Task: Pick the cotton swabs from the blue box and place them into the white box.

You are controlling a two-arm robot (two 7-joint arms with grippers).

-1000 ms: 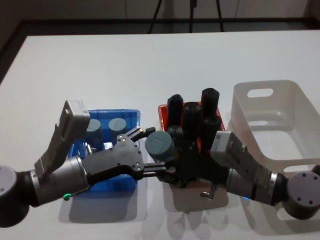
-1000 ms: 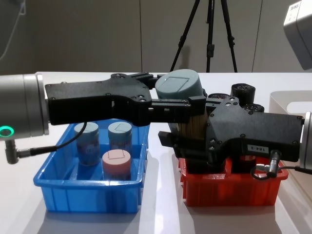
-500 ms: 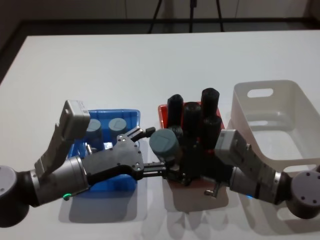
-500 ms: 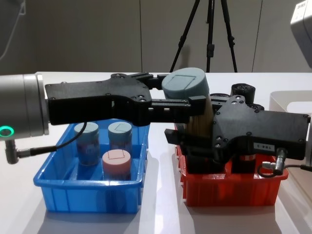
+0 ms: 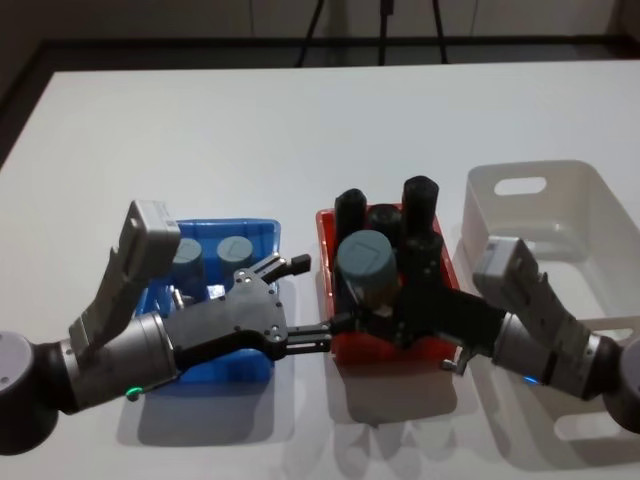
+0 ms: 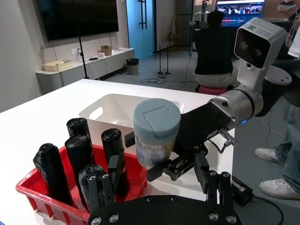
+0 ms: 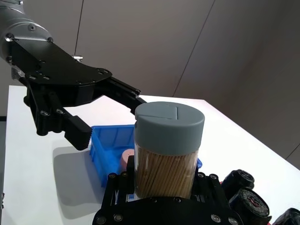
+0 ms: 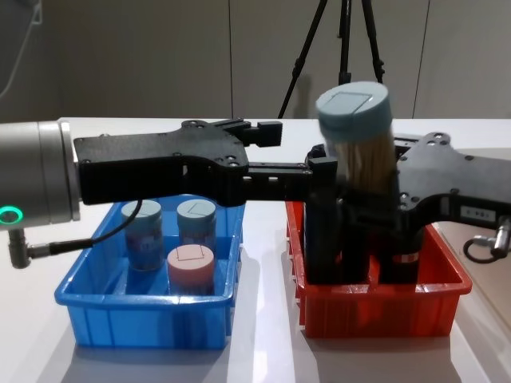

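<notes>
A cotton swab tub (image 5: 367, 264) with a grey-blue lid stands upright above the red bin, and my right gripper (image 5: 385, 312) is shut on its clear body. In the chest view the tub (image 8: 355, 120) rides high, clear of my left gripper (image 8: 291, 152), which is open with nothing in it. The right wrist view shows the tub (image 7: 168, 145) close up, with the left gripper (image 7: 110, 115) beyond it. The blue box (image 5: 262, 232) holds two grey-blue tubs (image 8: 196, 220) and a pink-lidded one (image 8: 192, 268). The white box (image 5: 560, 235) stands at the right.
A red bin (image 8: 375, 315) with several tall black cylinders (image 5: 420, 205) sits between the blue box (image 8: 144, 319) and the white box. A tripod (image 8: 343, 56) stands behind the table. In the left wrist view a person (image 6: 215, 42) sits far off.
The right gripper has carried the tub rightward and away from the left gripper's fingers, which now stand open without it. The left arm has stayed in place.
</notes>
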